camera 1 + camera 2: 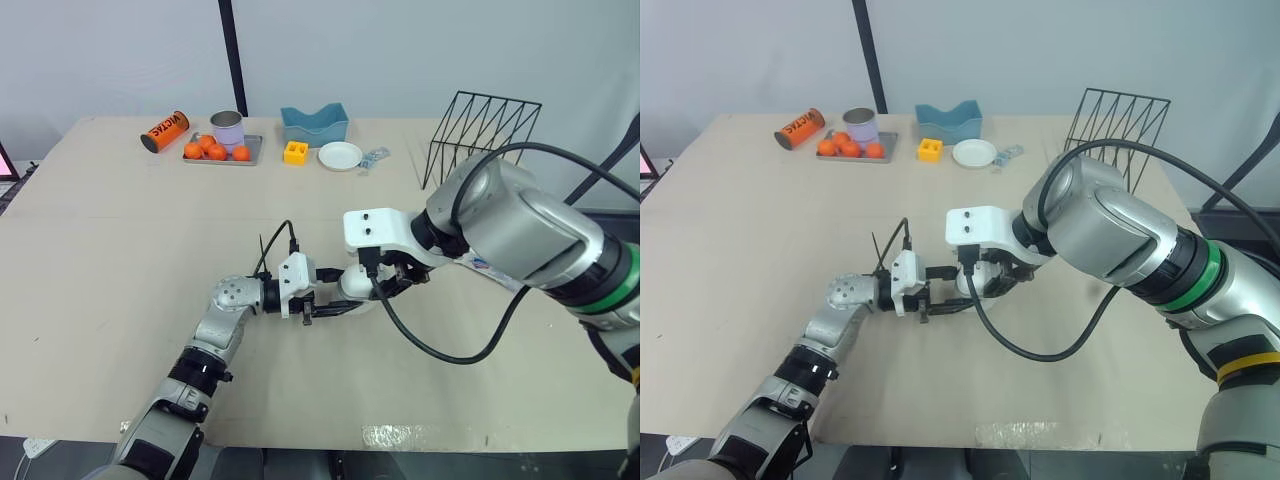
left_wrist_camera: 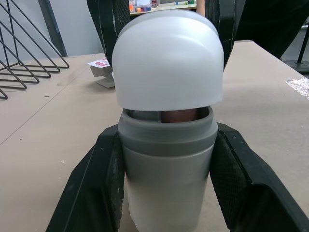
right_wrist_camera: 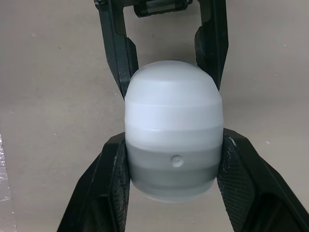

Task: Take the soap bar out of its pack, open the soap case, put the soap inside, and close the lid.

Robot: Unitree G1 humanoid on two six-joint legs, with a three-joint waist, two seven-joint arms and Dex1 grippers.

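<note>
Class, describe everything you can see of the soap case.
The soap case is a rounded plastic box with a grey base and a cloudy white domed lid. The lid stands slightly ajar, something brownish showing in the gap. It is near the middle of the table, the left end effector and right end effector each clamped on its sides.

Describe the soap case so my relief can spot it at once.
On the tan table, look front and centre, where the left gripper and right gripper meet. The soap case is the rounded container clamped between them. Its white domed lid over a grey base sets it apart from the orange can at the far edge.
</note>
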